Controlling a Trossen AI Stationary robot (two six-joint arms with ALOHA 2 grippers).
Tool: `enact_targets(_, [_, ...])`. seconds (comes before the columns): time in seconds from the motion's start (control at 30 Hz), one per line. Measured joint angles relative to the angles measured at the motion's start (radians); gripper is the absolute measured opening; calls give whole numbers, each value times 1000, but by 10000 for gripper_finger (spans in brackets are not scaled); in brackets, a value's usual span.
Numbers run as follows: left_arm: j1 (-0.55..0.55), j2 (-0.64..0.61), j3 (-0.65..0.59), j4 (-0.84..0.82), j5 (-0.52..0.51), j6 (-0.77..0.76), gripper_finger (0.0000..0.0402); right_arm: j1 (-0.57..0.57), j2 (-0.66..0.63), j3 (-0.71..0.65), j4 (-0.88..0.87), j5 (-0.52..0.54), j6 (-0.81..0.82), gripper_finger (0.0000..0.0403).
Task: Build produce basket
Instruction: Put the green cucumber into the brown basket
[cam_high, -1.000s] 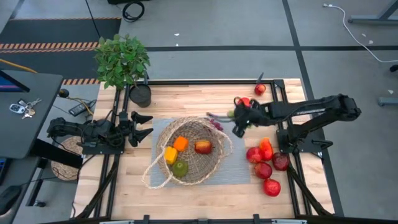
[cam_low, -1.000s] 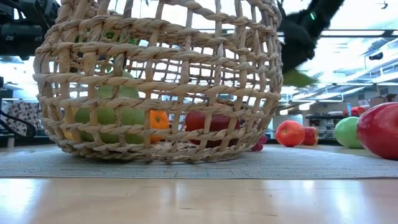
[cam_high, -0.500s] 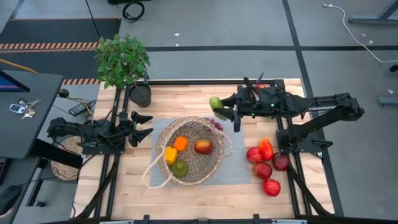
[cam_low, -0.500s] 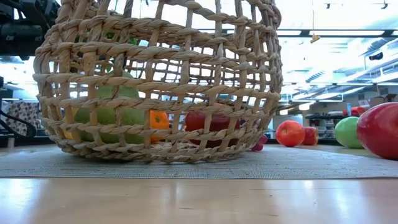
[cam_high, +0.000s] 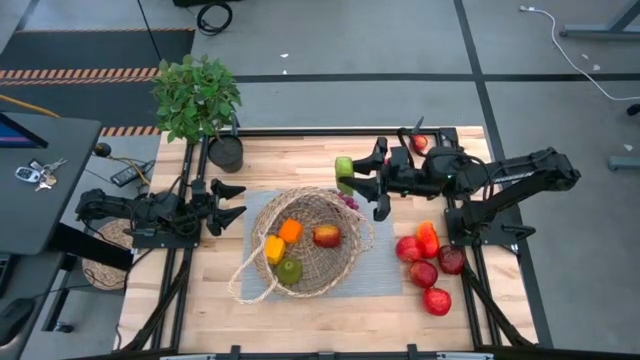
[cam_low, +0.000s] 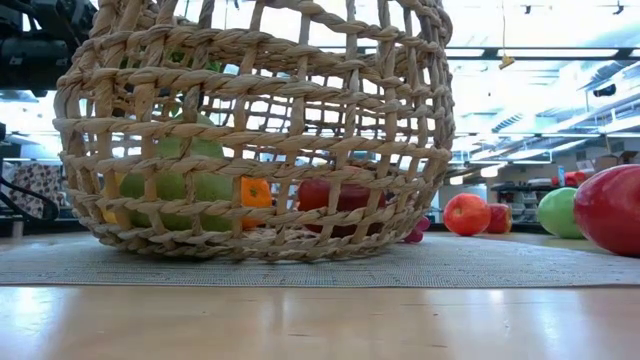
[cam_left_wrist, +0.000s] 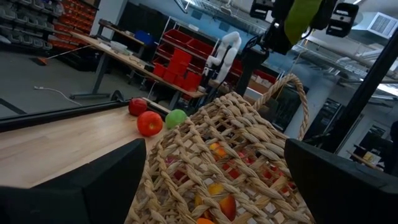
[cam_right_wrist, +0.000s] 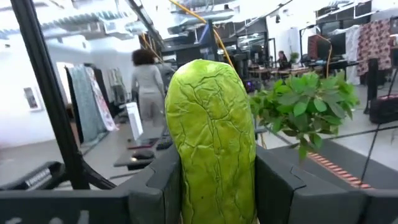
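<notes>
Right gripper (cam_high: 352, 178) clamped on 1 green vegetable (cam_high: 344, 169), basket (cam_high: 352, 262) below and off to the side; left gripper (cam_high: 236, 201) apart, beside basket.

Beyond my bench lies a grey floor (cam_high: 350, 60) crossed by dark lines, with a hazard-striped black mat (cam_high: 90, 60) at ten o'clock and a dark desk (cam_high: 40, 180) carrying keys (cam_high: 35, 172) at nine o'clock. A white cable (cam_high: 585, 45) trails over the floor at two o'clock. Around me I see red storage bins (cam_left_wrist: 186, 62) behind a long workbench (cam_left_wrist: 134, 56), a person (cam_right_wrist: 148, 84) standing among hung garments (cam_right_wrist: 376, 43), and bright ceiling lights (cam_low: 540, 55).
</notes>
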Motion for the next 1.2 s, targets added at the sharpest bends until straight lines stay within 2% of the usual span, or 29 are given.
enact_targets(0.2, [0,0,0,0,0,0,389,34,37,3,26,5,-83,154])
enact_targets(0.3, [0,0,0,0,0,0,389,54,76,45,3,11,-122,154])
enact_targets(0.8, [0,0,0,0,0,0,389,123,410,460,-460,70,-219,154])
enact_targets(1.03, [0,0,0,0,0,0,389,150,532,603,-564,131,-310,154])
enact_targets(1.2, [0,0,0,-2,0,0,389,171,570,631,-540,219,-431,155])
